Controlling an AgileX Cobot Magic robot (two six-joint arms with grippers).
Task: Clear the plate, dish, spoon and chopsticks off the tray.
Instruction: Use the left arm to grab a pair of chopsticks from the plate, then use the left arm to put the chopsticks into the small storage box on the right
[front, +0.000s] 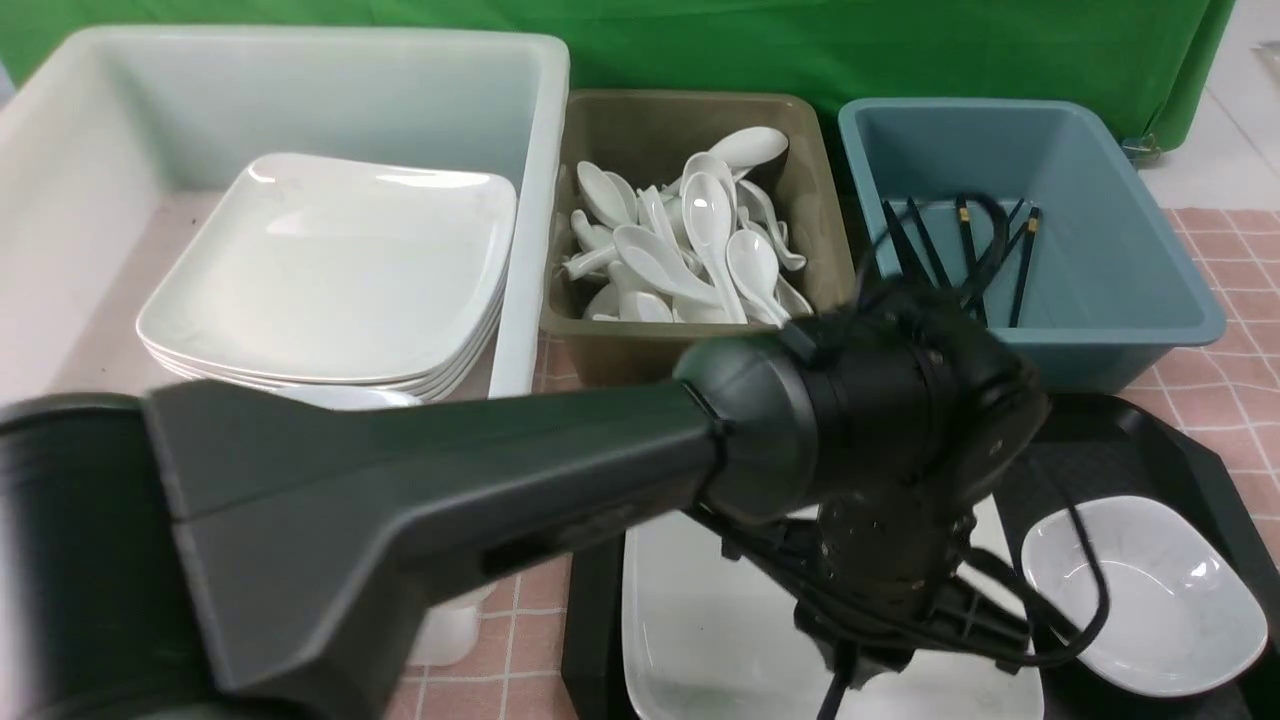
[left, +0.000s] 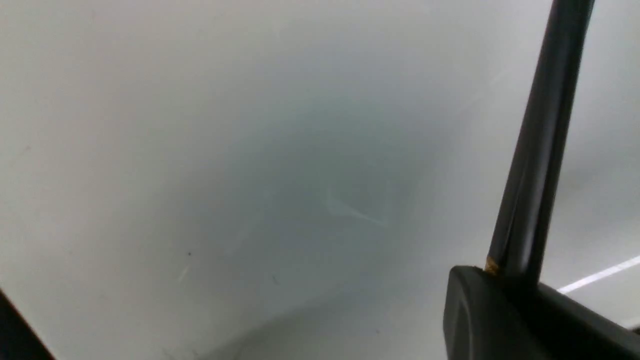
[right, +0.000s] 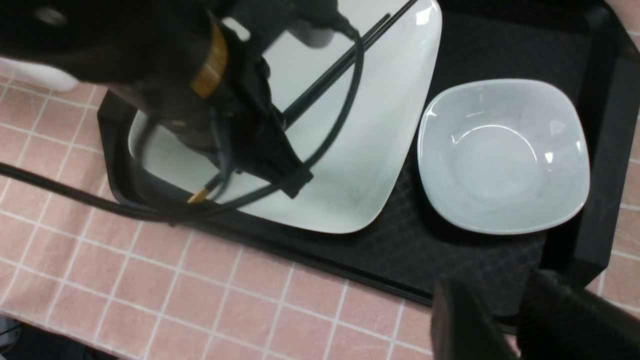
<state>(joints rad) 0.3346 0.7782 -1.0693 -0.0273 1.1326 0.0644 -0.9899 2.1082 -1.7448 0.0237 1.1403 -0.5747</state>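
Reaching in over the tray (right: 465, 45) from its left side, the left arm (front: 450, 480) had its wrist turned down, and the left gripper (right: 275, 162) was clamped on the chopsticks (right: 330, 75) near their gold-banded thick ends. In the left wrist view the black sticks rose straight out from one gripper finger (left: 505, 320), a gold band just at its edge. Their thin ends slanted across the plate (right: 360, 165); whether they rested on it or were raised off it I could not tell. The plate lay flat on the tray's left part, and the dish (right: 502, 155) sat on the tray just beside it, toward the tray's right end. The right gripper (right: 492, 282) hovered over the tray's near edge close to the dish, jaws a little apart and grasping nothing. Left of the tray on the worktop (right: 200, 300) stood a white tub (front: 540, 200) of stacked plates (front: 330, 270), and beyond the tray's far edge an olive tub (front: 600, 340) of spoons (front: 690, 250) and a blue tub (front: 1120, 260) holding other black chopsticks (front: 1000, 250).
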